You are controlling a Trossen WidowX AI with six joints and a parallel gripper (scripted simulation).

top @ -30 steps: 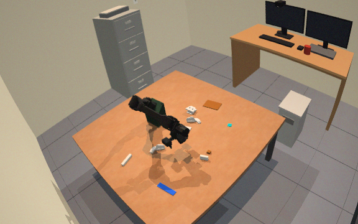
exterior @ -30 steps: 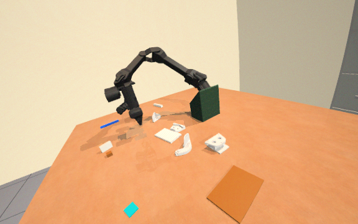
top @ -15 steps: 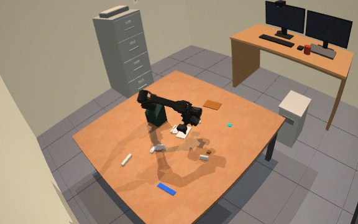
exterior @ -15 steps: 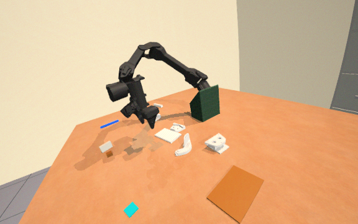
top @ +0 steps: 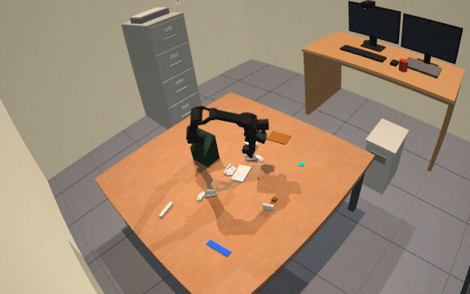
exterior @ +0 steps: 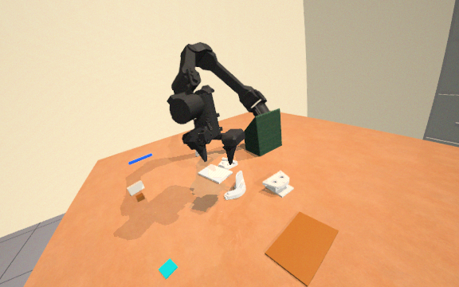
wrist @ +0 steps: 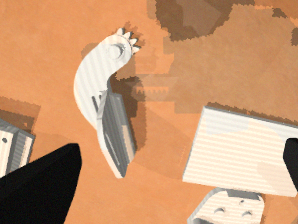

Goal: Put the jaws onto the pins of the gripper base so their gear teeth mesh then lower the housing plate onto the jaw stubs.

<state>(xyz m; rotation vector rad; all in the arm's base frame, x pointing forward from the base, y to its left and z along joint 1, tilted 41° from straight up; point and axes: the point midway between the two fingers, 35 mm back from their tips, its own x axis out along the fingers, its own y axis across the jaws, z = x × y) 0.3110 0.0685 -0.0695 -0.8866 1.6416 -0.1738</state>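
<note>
White plastic makes up the curved jaw, which lies on the tabletop with its gear teeth and round boss in clear sight. The end effector hangs above with its fingers wide and nothing between them. The other jaw lies well apart, beyond the flat slab. Of the holed piece and the low piece beside the slab, I cannot tell which is base and which is plate. Neither jaw is mounted, so the step in hand looks like fetching the first. Next calls for centring over the curved jaw, turning the fingers across its body, descending and closing clear of the teeth.
</note>
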